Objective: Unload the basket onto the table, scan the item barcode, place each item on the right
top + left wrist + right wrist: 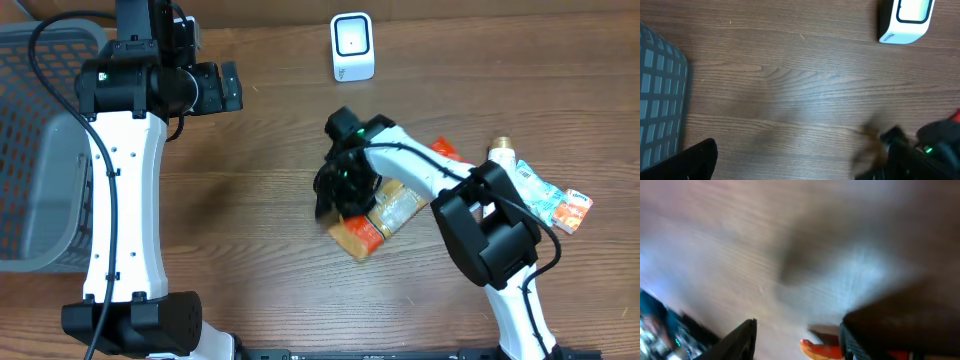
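Packet (385, 212), orange at both ends and clear in the middle, is being shown on the table (260, 200) directly under the right gripper (338, 198), its long axis slanting toward the upper right in the overhead view, with the scanner (352, 47) well apart beyond it. The right jaws are being seen about half spread over something orange, but blur is hiding whether anything is gripped; the left gripper (228, 88), farther off, is being held wide open and empty

Bench layout from above

A basket (40, 150) sits at the left edge of the bench (250, 200). A scanner (352, 46) stands at the back near the middle. A packet (375, 222) lies mid-bench under the right pincer (340, 190), with a heap of small goods (545, 195) to its right.
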You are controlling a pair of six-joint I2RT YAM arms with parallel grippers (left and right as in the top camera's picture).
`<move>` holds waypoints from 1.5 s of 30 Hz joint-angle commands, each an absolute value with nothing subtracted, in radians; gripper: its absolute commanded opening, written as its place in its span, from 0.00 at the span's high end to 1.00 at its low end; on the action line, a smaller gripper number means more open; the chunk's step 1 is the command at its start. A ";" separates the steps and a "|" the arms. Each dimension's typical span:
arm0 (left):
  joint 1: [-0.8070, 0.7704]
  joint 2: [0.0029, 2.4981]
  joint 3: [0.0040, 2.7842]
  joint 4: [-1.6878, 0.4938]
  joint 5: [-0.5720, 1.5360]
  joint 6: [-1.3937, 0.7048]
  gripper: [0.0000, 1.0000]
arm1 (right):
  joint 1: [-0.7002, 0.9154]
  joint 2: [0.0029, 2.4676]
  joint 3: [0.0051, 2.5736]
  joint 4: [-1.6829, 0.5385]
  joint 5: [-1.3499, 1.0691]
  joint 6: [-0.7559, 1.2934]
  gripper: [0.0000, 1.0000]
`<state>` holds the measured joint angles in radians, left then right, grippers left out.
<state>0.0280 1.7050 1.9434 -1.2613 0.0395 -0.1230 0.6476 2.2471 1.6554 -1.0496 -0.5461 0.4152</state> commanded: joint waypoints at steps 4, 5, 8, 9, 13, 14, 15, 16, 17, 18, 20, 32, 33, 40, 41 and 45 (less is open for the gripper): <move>0.026 1.708 1.948 -1.259 0.033 -0.108 0.00 | 0.616 2.145 1.724 -1.123 -0.374 0.369 0.46; 0.026 1.708 1.948 -1.259 0.033 -0.108 0.00 | 0.607 2.103 1.723 -1.119 -0.307 0.427 0.46; 0.026 1.708 1.948 -1.259 0.033 -0.108 0.00 | 0.581 1.972 1.723 -1.135 -0.065 0.576 0.41; 0.026 1.708 1.948 -1.259 0.033 -0.108 0.00 | 0.568 1.928 1.723 -1.160 0.017 0.626 0.40; 0.026 1.708 1.948 -1.259 0.033 -0.108 0.00 | 0.501 1.854 1.723 -1.288 0.160 0.707 0.37; 0.026 1.708 1.948 -1.259 0.033 -0.108 0.00 | 0.479 1.854 1.721 -1.324 0.175 0.712 0.37; 0.026 1.708 1.948 -1.259 0.033 -0.108 0.00 | 0.457 1.859 1.714 -1.354 0.184 0.711 0.37; 0.026 1.708 1.948 -1.259 0.033 -0.108 0.01 | 0.433 1.862 1.695 -1.375 0.190 0.711 0.37; 0.026 1.708 1.948 -1.259 0.033 -0.108 0.00 | 0.413 1.863 1.668 -1.378 0.190 0.711 0.37; 0.026 1.708 1.948 -1.259 0.033 -0.108 0.00 | 0.396 1.863 1.637 -1.373 0.189 0.711 0.37; 0.026 1.708 1.948 -1.260 0.033 -0.108 0.00 | 0.367 1.863 1.570 -1.353 0.189 0.711 0.37; 0.026 1.708 1.948 -1.259 0.033 -0.108 0.00 | 0.322 1.866 1.233 -0.944 0.130 0.570 0.39; 0.026 1.708 1.948 -1.259 0.033 -0.108 0.00 | 0.324 1.868 1.217 -0.917 0.133 0.567 0.39; 0.026 1.708 1.948 -1.259 0.033 -0.108 0.00 | 0.325 1.893 1.197 -0.805 0.066 0.442 0.41; 0.026 1.708 1.948 -1.259 0.033 -0.108 0.00 | 0.325 1.893 1.197 -0.781 0.027 0.393 0.43; 0.026 1.708 1.948 -1.259 0.033 -0.108 0.00 | 0.331 1.893 1.197 -0.694 -0.189 0.184 0.49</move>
<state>0.0280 1.7050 1.9434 -1.2610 0.0395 -0.1230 0.3168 1.8786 1.2064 -0.7223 0.0063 0.3824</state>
